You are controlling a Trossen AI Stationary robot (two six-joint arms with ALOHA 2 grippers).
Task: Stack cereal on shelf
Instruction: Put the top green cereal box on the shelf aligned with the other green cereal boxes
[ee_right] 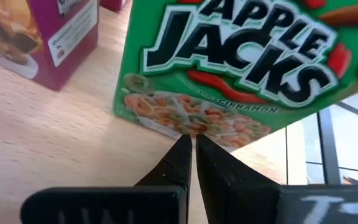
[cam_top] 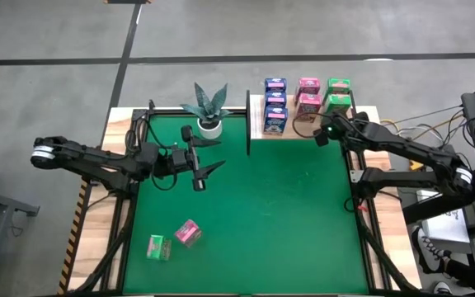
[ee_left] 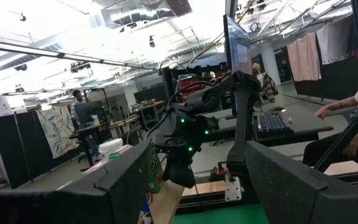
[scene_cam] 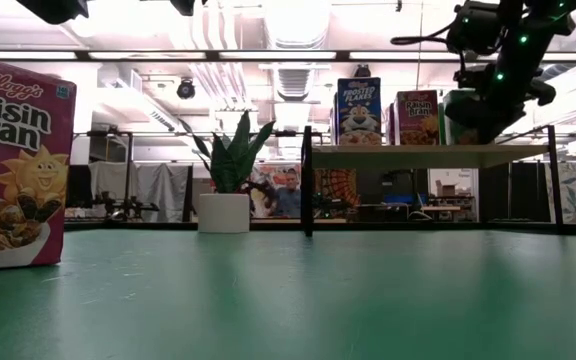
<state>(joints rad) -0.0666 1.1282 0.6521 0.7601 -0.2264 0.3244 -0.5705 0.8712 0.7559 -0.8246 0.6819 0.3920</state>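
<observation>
Currently, your right claw (ee_right: 192, 144) sits with its fingers pressed together, holding nothing, its tips at the lower edge of a green Apple Jacks cardboard box (ee_right: 241, 62) standing on the light-wood shelf board (cam_top: 258, 122). Seven small boxes stand there in blue, pink and green columns. Your left claw (cam_top: 209, 158) hangs wide apart and empty beside the potted plant (cam_top: 209, 107). One pink box (cam_top: 188, 233) and one green box (cam_top: 159, 247) lie on the green desk (cam_top: 287, 214), near its front.
</observation>
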